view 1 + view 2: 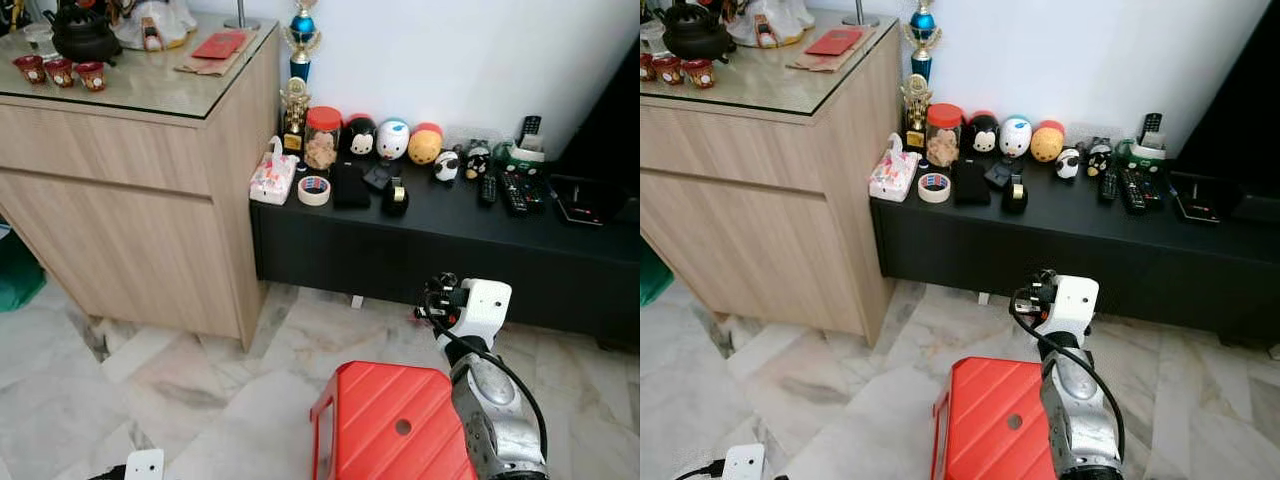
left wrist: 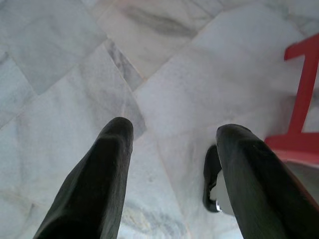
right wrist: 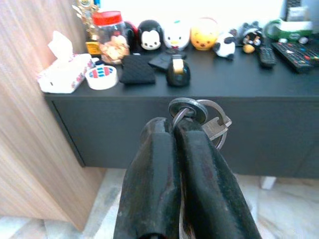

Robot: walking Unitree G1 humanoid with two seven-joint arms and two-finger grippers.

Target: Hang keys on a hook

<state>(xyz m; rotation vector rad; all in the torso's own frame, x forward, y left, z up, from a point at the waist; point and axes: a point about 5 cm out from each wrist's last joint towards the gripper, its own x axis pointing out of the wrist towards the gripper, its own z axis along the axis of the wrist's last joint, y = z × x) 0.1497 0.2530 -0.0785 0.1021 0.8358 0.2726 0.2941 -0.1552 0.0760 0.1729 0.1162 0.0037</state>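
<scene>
Keys (image 3: 202, 119) pinched in the closed right gripper (image 3: 174, 130) before the black console (image 1: 450, 240), left gripper (image 2: 174, 144) spread empty; no hook yet in sight, hanging remains.

Keys (image 3: 202, 119) partly hidden behind right end effector (image 3: 173, 130) fingertips.

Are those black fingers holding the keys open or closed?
Closed. In the right wrist view the right gripper has its two fingers pressed together, pinching the key ring of the keys.

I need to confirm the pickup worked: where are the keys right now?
The keys are clamped at the tips of the right pincer, held up in front of the black cabinet, above the floor beside the red stool.
</scene>
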